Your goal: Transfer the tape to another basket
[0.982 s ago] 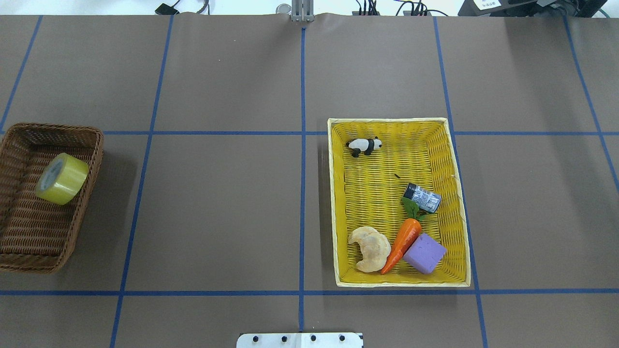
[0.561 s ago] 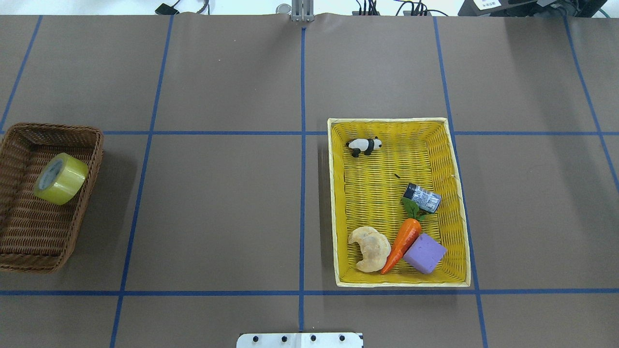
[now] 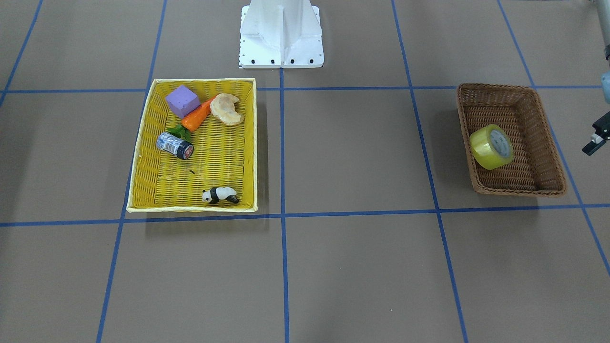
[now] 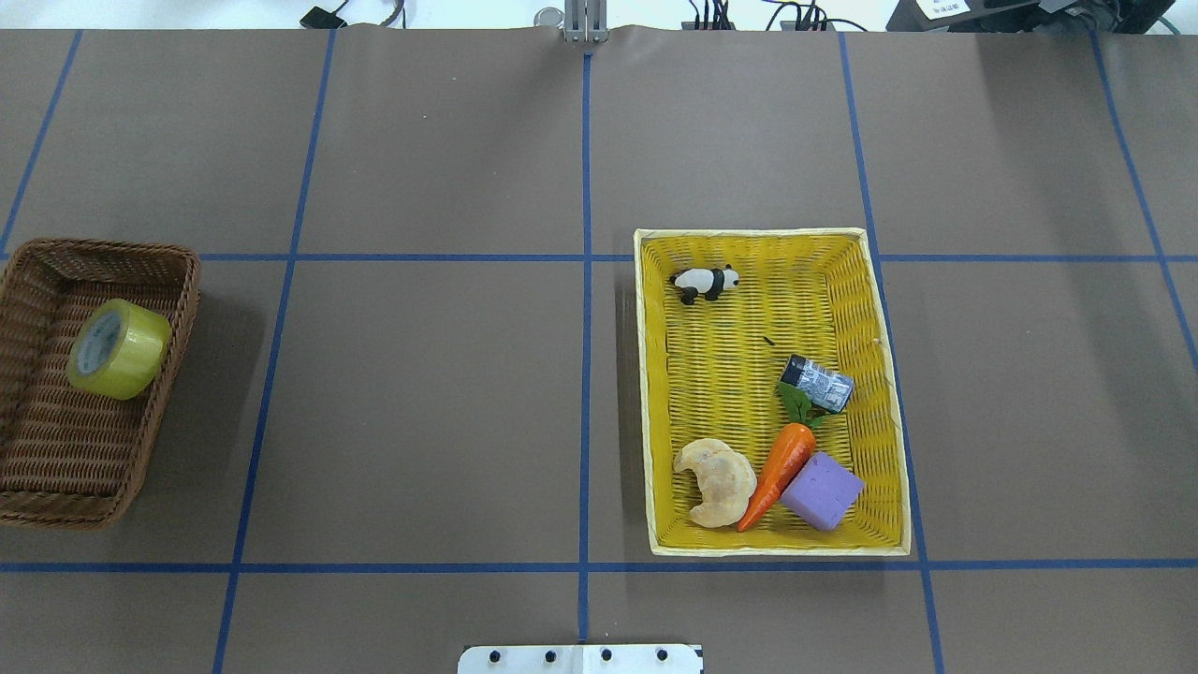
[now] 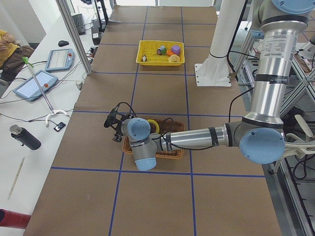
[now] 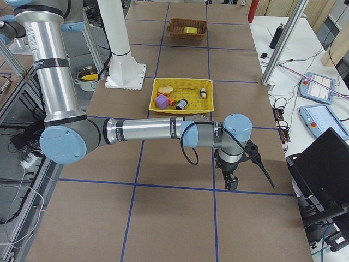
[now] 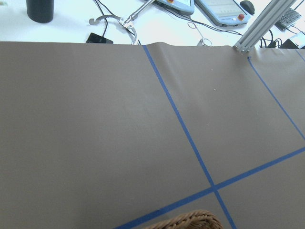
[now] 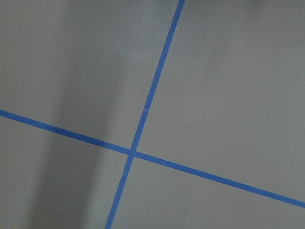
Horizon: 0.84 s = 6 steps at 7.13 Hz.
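Overhead exterior: wide yellowish translucent tape roll (image 4: 119,347) tilted inside dark brown woven wicker basket (image 4: 103,245).
Left gripper (image 5: 115,127): just beside basket; jaws cannot tell.
Right gripper (image 6: 232,180): well apart; jaws cannot tell either.
Retreat: likely due; lift clear of rim.

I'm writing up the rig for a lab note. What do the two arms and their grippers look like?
Both the left arm and the right arm are silver-grey tubes with rounded joints, light blue caps and black rings. A black cable loops near each wrist. The left gripper and the right gripper are small and black; finer detail is unclear.
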Each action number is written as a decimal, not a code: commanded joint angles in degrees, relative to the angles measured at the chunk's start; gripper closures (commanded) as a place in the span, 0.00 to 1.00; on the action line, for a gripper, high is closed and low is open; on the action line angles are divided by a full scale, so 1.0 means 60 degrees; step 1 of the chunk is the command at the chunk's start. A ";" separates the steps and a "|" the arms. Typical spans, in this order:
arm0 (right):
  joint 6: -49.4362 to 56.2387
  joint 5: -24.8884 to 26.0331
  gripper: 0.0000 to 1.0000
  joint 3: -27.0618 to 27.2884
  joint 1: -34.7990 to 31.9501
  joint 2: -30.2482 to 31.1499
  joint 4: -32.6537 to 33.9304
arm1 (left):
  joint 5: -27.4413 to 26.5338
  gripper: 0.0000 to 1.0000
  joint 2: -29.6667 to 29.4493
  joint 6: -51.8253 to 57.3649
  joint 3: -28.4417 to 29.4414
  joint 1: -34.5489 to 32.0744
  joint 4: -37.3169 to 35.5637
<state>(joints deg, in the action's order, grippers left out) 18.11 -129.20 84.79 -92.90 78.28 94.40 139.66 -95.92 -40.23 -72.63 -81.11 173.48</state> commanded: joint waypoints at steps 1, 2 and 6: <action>0.0014 0.0000 0.00 -0.0011 0.0000 0.0020 0.0000 | -0.1064 0.02 0.0006 0.2197 -0.0024 -0.0118 -0.1074; 0.0000 0.0000 0.00 -0.0011 -0.0015 0.0107 0.0000 | -0.1345 0.02 0.0006 0.3716 -0.0039 -0.0510 -0.2009; 0.0029 0.0000 0.00 0.0004 -0.0059 0.0225 0.0000 | -0.3189 0.02 -0.0097 0.7051 -0.0098 -0.1232 -0.4693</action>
<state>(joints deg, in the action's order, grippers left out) 18.18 -129.20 84.77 -93.23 79.41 94.40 124.12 -96.47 -1.96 -73.17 -88.17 149.31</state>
